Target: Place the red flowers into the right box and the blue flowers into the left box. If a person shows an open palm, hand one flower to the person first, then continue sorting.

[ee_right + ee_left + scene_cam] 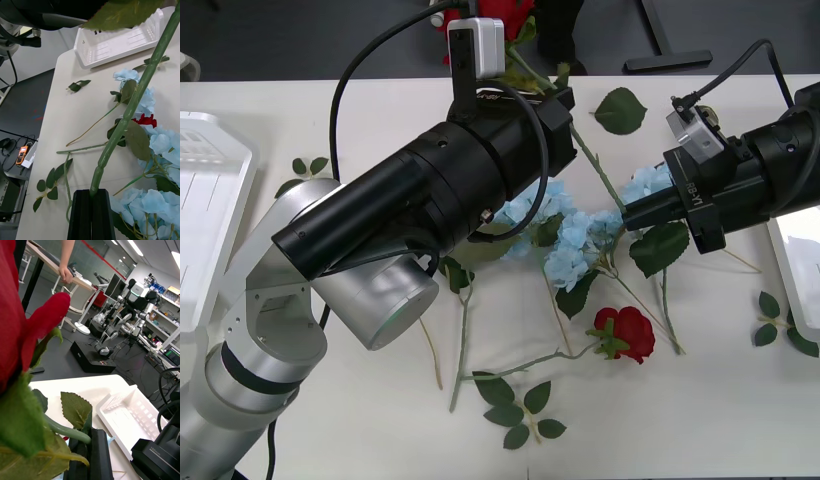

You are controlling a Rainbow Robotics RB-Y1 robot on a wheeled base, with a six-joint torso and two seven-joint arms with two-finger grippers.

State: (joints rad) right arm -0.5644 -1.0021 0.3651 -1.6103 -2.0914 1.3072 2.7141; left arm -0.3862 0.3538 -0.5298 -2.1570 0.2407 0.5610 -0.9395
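Over at 9 o'clock, the shallow white ribbed plastic left box (210, 200) sits empty. Up at 12, the left gripper (90, 435) is pinched tight on a deep red fabric rose (505, 15). Fluffy pale blue hydrangea heads (570, 235) lie mid-table, with another red rose (632, 333) at their 5 o'clock. The right gripper (635, 215) is clamped on a thick green stem (127, 112). The white right box (123, 416) at 3 looks bare too, so sorting's barely started imo.
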